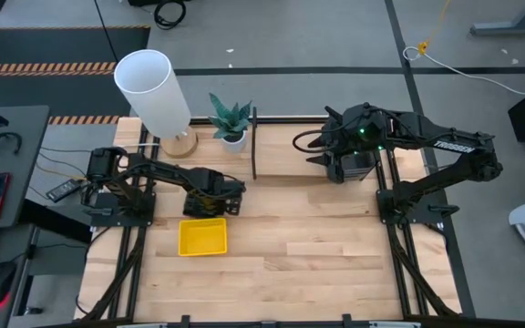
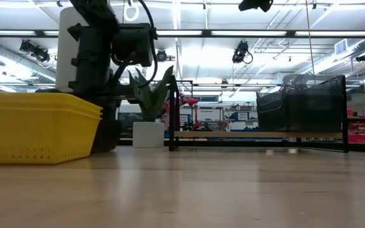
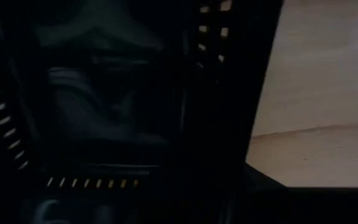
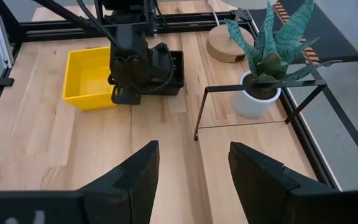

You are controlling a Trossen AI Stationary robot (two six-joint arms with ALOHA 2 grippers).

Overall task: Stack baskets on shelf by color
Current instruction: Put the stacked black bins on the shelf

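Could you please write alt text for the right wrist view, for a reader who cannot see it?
The left gripper reaches down onto a black mesh-sided plastic basket beside a bright yellow plastic basket on the light wooden table. The right gripper hangs open in the foreground, near a potted green plant.

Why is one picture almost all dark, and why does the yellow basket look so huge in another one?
Left wrist view: the camera sits close against a black mesh basket, which blocks the light. Low view: the yellow basket is nearest the lens, so it looms; ceiling lights glare behind.
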